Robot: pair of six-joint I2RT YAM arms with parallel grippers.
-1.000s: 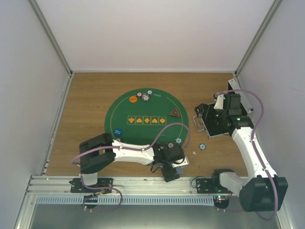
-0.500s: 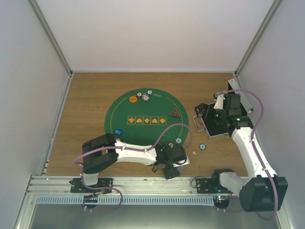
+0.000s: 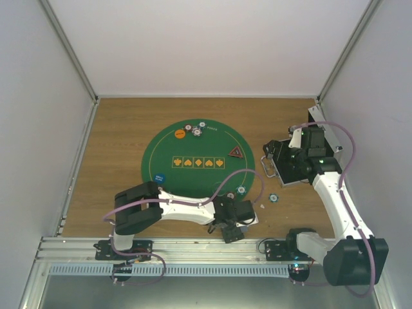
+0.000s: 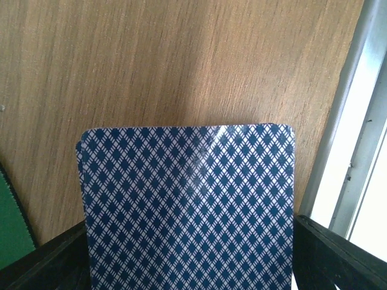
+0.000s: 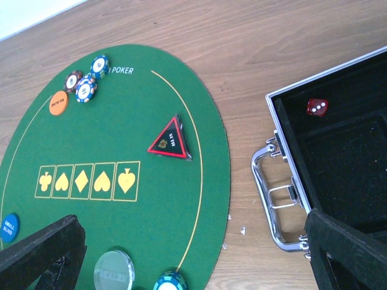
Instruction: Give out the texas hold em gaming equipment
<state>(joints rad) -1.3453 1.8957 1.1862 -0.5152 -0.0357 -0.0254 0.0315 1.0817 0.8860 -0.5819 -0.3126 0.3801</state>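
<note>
Playing card [image 4: 187, 205], blue diamond-lattice back up, sits between the two black fingers [image 4: 42, 260] of the left hand [image 4: 188, 232]. The hand is still closing across the card's width, the fingers set fairly wide. One card or a thin stack: cannot tell. It is over bare wooden counter [image 4: 181, 60], close to the near rail, with the green felt mat [image 5: 121, 157] just showing at the left of the wrist view. Right hand [image 5: 193, 254] fully spread, nothing between its fingers, hanging over the stretch between the mat and the open silver case [image 5: 273, 121]. On the mat: three poker chips [image 5: 87, 78] bunched together at the far edge, with an orange disc [image 5: 58, 103] just beside them. Dark triangular marker [image 5: 170, 140] with red border toward the right side. Blue disc [image 5: 8, 226] marked small blind at the left edge. Clear dealer button [image 5: 113, 270] toward the near edge, and a teal chip [image 5: 169, 282] just beside it at the rim. Second teal chip [image 3: 273, 197] lies off the mat on the counter, between mat and case. Red die [image 5: 317, 107] lies inside the case on the black lining.
</note>
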